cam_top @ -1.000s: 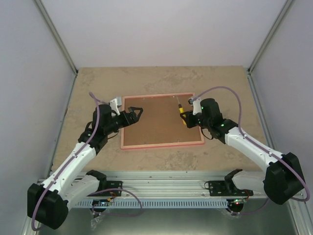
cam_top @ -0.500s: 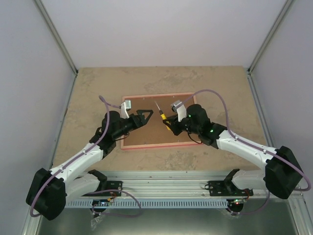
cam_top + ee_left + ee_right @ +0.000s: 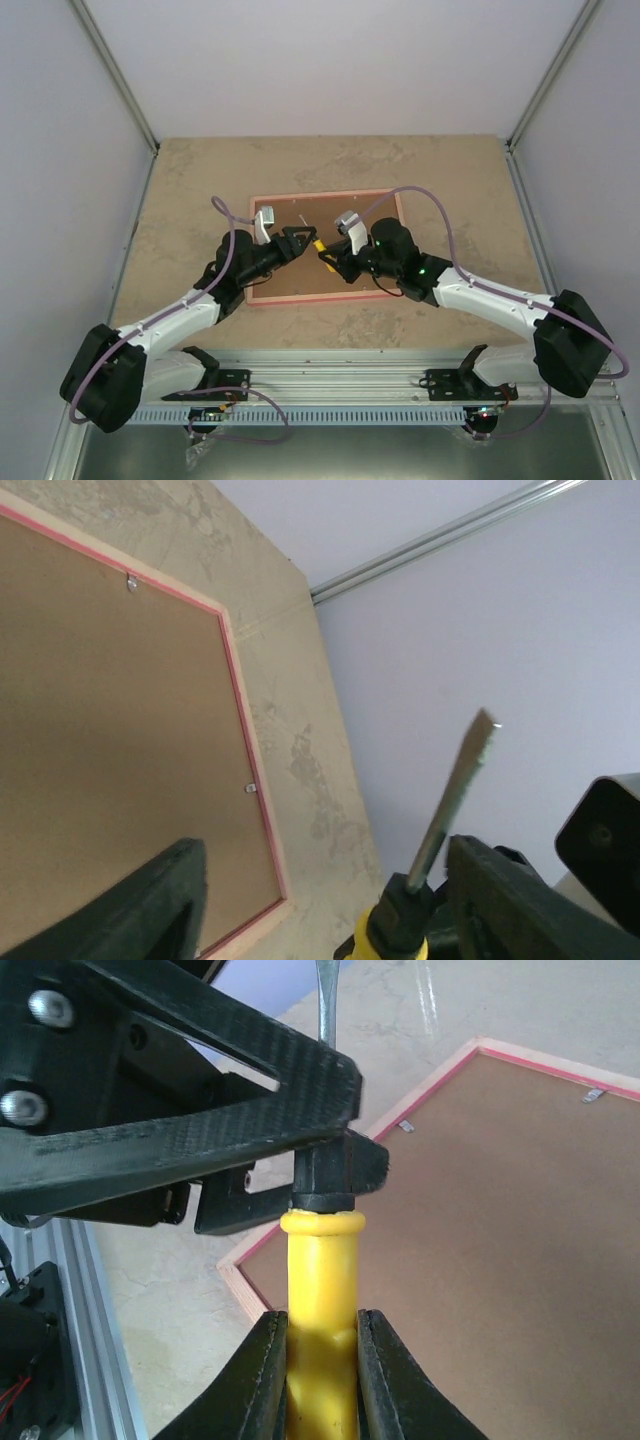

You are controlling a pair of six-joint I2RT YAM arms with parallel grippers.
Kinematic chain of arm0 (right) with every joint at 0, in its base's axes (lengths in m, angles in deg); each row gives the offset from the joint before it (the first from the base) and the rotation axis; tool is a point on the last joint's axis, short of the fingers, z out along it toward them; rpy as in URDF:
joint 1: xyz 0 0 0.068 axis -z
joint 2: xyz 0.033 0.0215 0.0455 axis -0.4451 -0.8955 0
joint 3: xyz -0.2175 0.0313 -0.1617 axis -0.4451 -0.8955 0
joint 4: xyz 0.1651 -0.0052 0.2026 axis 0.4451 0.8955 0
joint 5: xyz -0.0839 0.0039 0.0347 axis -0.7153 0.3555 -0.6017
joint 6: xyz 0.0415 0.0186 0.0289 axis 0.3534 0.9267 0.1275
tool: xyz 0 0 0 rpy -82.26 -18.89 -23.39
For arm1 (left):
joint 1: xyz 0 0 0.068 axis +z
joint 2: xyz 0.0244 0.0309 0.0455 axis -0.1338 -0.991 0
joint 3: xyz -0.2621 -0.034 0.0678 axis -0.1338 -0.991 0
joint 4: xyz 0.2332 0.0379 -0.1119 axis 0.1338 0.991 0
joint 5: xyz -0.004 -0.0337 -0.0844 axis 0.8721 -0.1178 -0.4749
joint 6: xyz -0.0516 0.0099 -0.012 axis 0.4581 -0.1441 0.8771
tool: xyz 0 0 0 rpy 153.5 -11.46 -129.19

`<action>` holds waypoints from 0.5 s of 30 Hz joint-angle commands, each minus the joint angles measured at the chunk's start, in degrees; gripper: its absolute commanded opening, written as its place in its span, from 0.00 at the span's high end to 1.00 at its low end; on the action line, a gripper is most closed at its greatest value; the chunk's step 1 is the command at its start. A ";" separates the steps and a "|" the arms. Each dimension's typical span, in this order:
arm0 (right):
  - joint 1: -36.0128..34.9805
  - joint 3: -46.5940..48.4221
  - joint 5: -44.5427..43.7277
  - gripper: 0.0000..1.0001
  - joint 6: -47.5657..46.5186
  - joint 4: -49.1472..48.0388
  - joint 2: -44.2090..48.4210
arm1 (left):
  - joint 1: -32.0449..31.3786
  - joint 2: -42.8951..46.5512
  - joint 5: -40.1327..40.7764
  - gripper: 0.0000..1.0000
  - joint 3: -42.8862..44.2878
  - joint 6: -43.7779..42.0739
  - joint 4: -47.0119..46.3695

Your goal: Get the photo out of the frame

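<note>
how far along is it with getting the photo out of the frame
Done: the thin pink picture frame lies face down, brown fibreboard backing up, and the right gripper is shut on a yellow-handled flat screwdriver. In hand: above the frame the left gripper stands open around the screwdriver's black collar, seemingly a handover. Left: small metal tabs sit at the backing's edge; the photo is not in view.
</note>
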 commanded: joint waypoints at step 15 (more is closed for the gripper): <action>-0.53 -1.33 2.02 0.92 -0.78 -7.89 -1.26 | -1.07 -0.52 1.27 0.87 -4.58 8.19 -10.99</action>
